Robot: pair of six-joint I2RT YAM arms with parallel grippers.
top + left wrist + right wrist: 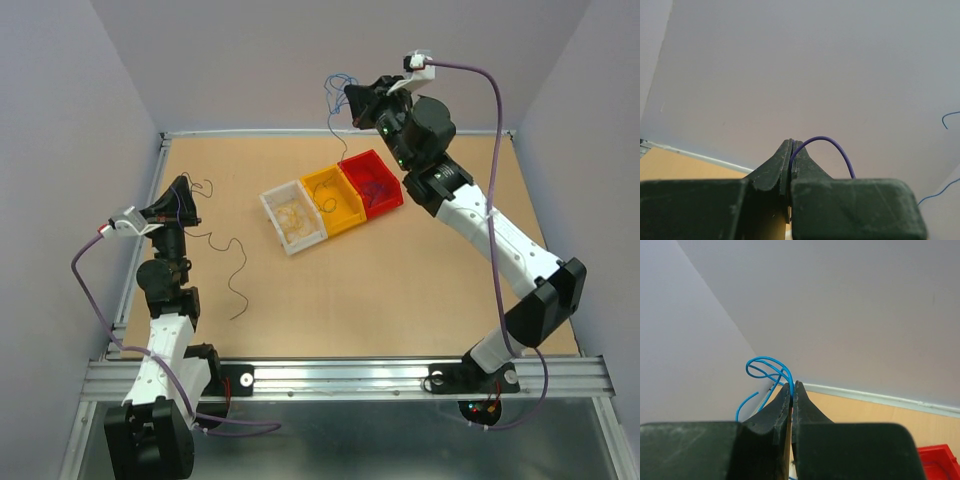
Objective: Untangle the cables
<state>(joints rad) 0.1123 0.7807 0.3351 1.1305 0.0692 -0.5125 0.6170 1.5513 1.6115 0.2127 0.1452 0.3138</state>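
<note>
Where the right pincer (pixel 792 385) nips it, the blue cable (pixel 765 359) loops.

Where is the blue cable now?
The blue cable hangs pinched in the right gripper, lifted beyond the red bin, right of centre in the top view.

No legible text, no labels, no brand marks, no numbers, no signs in any of the three views
</note>
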